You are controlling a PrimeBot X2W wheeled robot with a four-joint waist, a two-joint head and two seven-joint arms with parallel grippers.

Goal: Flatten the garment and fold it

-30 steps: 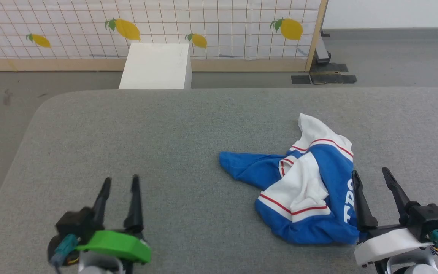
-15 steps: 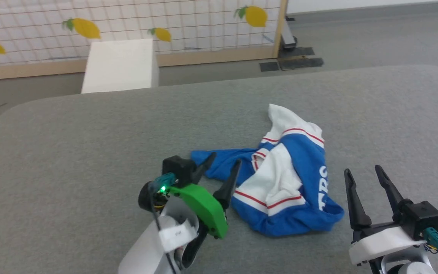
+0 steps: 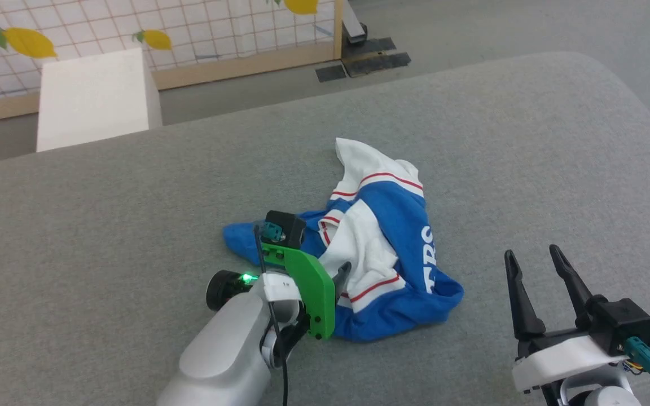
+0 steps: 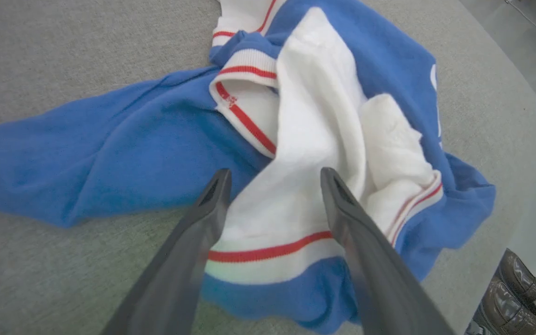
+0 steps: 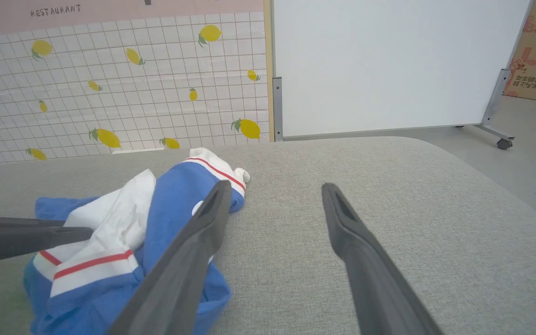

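The garment [image 3: 392, 214] lies in a crumpled heap on the big grey soft table [image 3: 105, 225], a bit right of the middle. It is blue and white with thin red lines. One blue part sticks out to the left, and a white part sticks out on the far side. Some white letters show on its right side.

The left arm [image 3: 229, 349] reaches in from the near side, across toward the right. It is pale grey, with a green plate [image 3: 308, 287] by the wrist. The left gripper [image 4: 273, 173] tips forward and down over the near left part of the garment. Its two dark fingers [image 4: 203, 218] are spread wide apart. Seen from the wrist, a white patch with a red line lies between them. The hand has hold of nothing. I cannot tell if the tips touch the cloth.

The right gripper [image 3: 531, 252] sits low at the near right, just beside the garment's right edge. Its fingers [image 3: 519, 299] point away to the far side. They are spread wide too, with only grey table between them. It holds nothing.

Past the far edge of the table stands a white box [image 3: 93, 96] on the floor. Behind it is a wall with yellow lemons [image 3: 189, 28] on it.
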